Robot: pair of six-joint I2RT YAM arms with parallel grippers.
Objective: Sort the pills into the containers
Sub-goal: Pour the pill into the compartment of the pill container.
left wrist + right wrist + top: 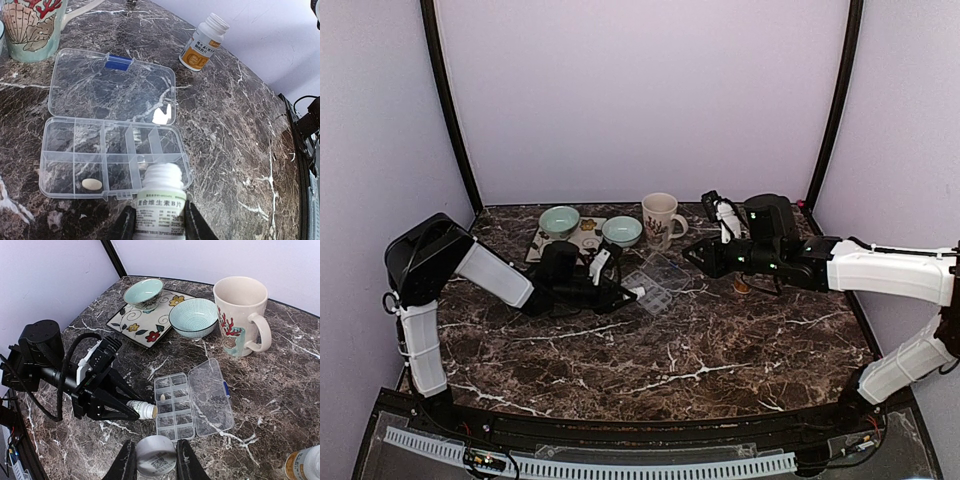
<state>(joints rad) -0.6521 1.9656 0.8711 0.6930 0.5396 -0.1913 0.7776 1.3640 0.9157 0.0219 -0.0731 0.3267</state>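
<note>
Clear plastic organiser box [60, 145] lies mid-table, lid open, one pill [92, 184] inside. Left gripper [160, 226] clamps a white bottle [161, 197], tipped mouth-first at the box's near edge for pouring. Right gripper [154, 462] holds a second bottle [154, 452], I think.

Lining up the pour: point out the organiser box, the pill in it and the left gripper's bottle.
organiser box [59, 142], left wrist view, empty corner compartment.
pill [92, 184], left wrist view, its middle.
bottle [161, 210], left wrist view, its label.
</note>
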